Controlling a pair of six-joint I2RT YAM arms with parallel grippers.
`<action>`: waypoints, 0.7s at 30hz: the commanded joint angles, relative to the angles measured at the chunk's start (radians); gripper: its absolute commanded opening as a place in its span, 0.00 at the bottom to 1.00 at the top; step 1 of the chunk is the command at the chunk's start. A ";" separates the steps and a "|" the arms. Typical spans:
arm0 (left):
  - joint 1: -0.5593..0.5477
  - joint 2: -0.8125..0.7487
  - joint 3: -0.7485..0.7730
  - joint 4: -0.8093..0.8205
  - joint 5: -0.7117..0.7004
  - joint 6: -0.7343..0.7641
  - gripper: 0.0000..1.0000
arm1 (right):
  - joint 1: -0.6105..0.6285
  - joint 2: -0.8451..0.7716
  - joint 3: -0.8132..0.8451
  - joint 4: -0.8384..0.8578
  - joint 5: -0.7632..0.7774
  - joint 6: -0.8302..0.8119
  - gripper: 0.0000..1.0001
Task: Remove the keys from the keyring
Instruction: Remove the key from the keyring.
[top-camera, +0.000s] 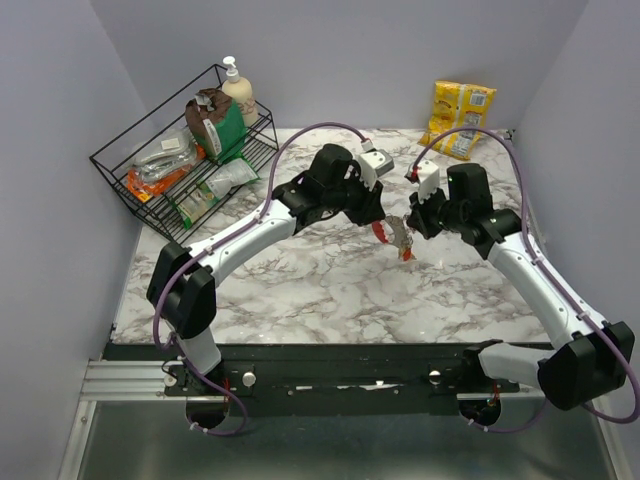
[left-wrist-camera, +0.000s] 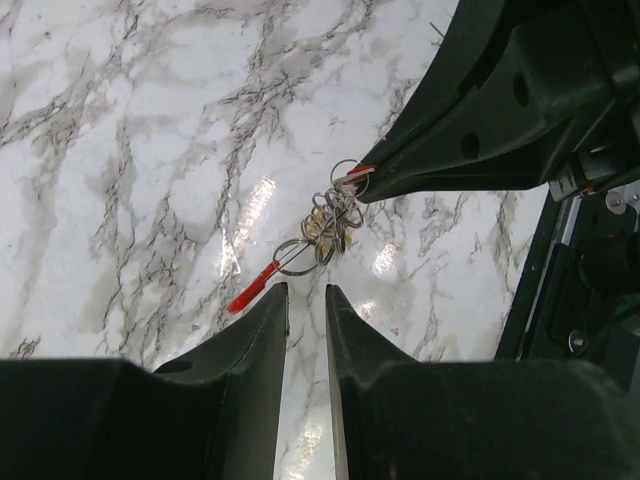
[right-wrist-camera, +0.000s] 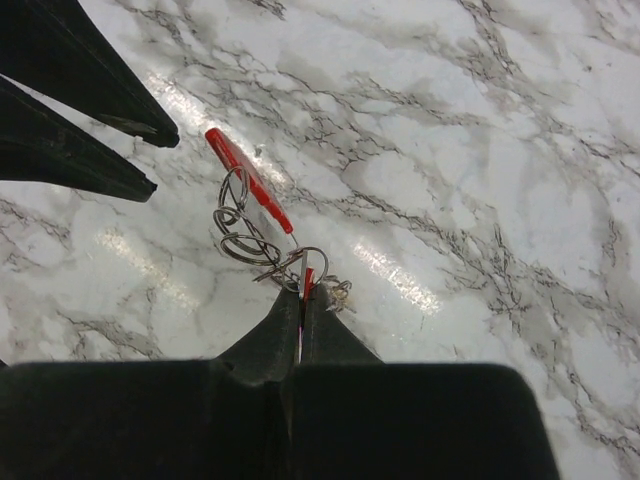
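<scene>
Right wrist view: my right gripper (right-wrist-camera: 302, 298) is pinched shut on a red bit of the thin metal keyring (right-wrist-camera: 305, 262), over the white marble table (right-wrist-camera: 480, 150). The small silvery keys (left-wrist-camera: 325, 222) all hang on it; none is removed, I think. Beyond, my left gripper (right-wrist-camera: 165, 162) stands narrowly parted, empty.

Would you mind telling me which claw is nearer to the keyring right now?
Right. The right claw is shut on the keyring itself; the left claw sits part-open just short of the bunch's red tag, apparently not touching.
</scene>
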 joint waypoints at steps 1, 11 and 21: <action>0.015 -0.014 -0.015 0.087 0.044 -0.016 0.30 | -0.008 0.016 -0.017 0.067 -0.035 0.014 0.01; 0.014 0.043 -0.008 0.141 0.090 -0.049 0.31 | -0.006 0.096 -0.031 0.087 -0.129 0.029 0.01; -0.003 0.045 -0.121 0.210 -0.002 -0.037 0.31 | -0.006 0.167 -0.021 0.096 -0.140 0.050 0.01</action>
